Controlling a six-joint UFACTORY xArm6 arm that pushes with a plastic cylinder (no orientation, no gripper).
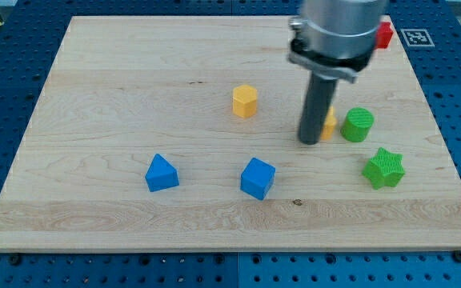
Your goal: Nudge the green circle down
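Note:
The green circle (358, 125) lies on the wooden board (118, 96) at the view's right. My tip (309, 142) is down on the board just left of it, with a small yellow block (328, 126) between them, mostly hidden behind the rod. A green star (384, 168) lies just below and right of the green circle.
A yellow hexagon block (245, 101) sits left of the rod. A blue cube (258, 178) and a blue triangular block (161, 173) lie lower on the board. A red block (385, 34) shows at the top right edge, partly hidden by the arm.

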